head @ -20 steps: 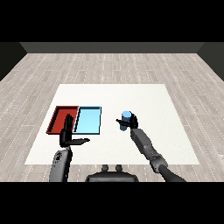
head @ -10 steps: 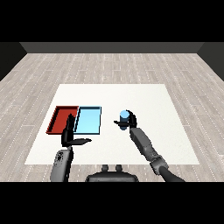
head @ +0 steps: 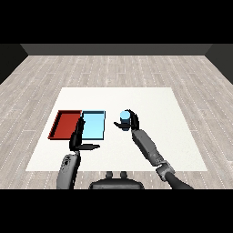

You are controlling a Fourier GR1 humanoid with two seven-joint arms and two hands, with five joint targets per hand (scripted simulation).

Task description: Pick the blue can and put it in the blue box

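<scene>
A: What differs from a second ago?

B: The blue can (head: 124, 119) sits closer to the light blue tray (head: 93, 125) than it did. The right hand (head: 132, 121) has carried it leftward across the white table (head: 159, 109), and the can now appears raised a little off the table, though its base is hard to see.

A: So where is the can against that tray?

B: Just to the right of the tray, not yet over it. A strip of bare table shows between the tray's right rim and the can.

A: And the right hand itself?

B: Its fingers curl round the can from the right and from behind, with the thumb on the near side. The can stands upright in that hold, its pale top showing.

A: What does that mean for the task?

B: The pick looks done; the carry looks partly done. The judgement is that a further short move toward the tray, then a lowering, remains.

A: The other hand?

B: The left hand (head: 80, 140) hangs at the tray's near left corner, fingers straight, thumb stuck out, holding nothing. The red tray (head: 66, 124) lies touching the blue tray's left side.
</scene>
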